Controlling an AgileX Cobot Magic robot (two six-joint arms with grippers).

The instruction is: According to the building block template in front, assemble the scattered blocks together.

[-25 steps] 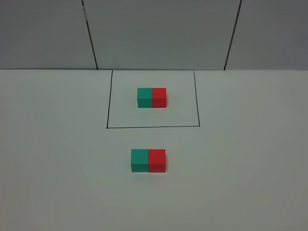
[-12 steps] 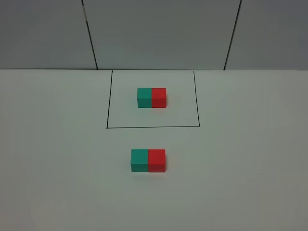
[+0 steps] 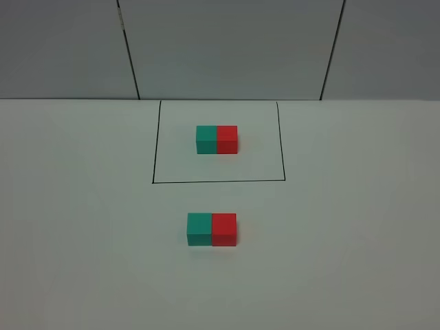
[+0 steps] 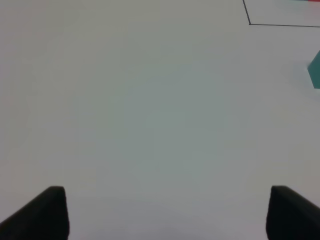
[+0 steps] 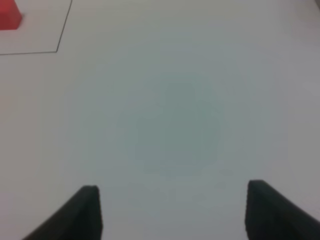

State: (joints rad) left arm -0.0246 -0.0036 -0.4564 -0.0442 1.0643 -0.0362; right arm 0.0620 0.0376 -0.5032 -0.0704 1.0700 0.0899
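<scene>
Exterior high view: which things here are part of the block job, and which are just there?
Job:
- framed teal-and-red cube pair inside the thin black outline
- unframed matte teal cube
- unframed matte red cube, touching it

Just there:
- white table
- grey wall panels

framed template pair (image 3: pixel 216 139), unframed teal cube (image 3: pixel 199 229) touching red cube (image 3: pixel 224 229)

left hand (image 4: pixel 165 212): black, wedge-shaped fingertips, matte | right hand (image 5: pixel 172 210): black, wedge-shaped fingertips, matte

No readable text, labels, brands or numbers anywhere. Plain faces on the cubes. Only mark: a thin black outline (image 3: pixel 218 181) drawn on the white table (image 3: pixel 357 227).
</scene>
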